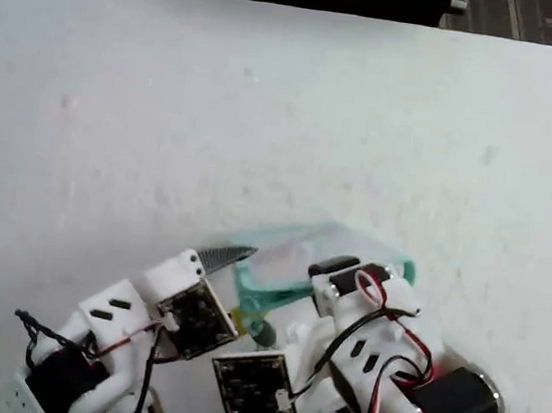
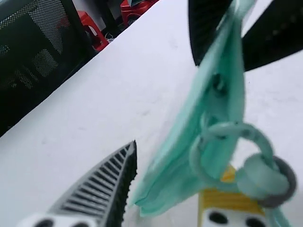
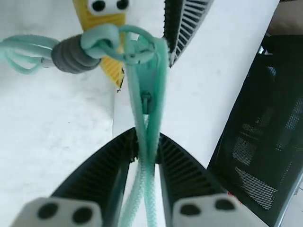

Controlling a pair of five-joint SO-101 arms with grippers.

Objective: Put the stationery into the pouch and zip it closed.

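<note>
Right gripper (image 3: 147, 138) is closest to the lens in its own wrist view, and its black fingers are clamped tight on the zip edge of the teal pouch (image 3: 147, 90). From up high the pouch (image 1: 295, 259) sits at the lower middle of the frame on the white table (image 1: 268, 105), strung between the two arms. Can't tell what's inside it. Its long axis runs straight from one gripper to the other, and the zip pull (image 3: 102, 37) is at the far end, right by the left gripper (image 2: 175, 184). That one looks open, one finger on each side of the pouch end without pinching. So I reckon left is the nearer arm for the pull, and right just anchors.
</note>
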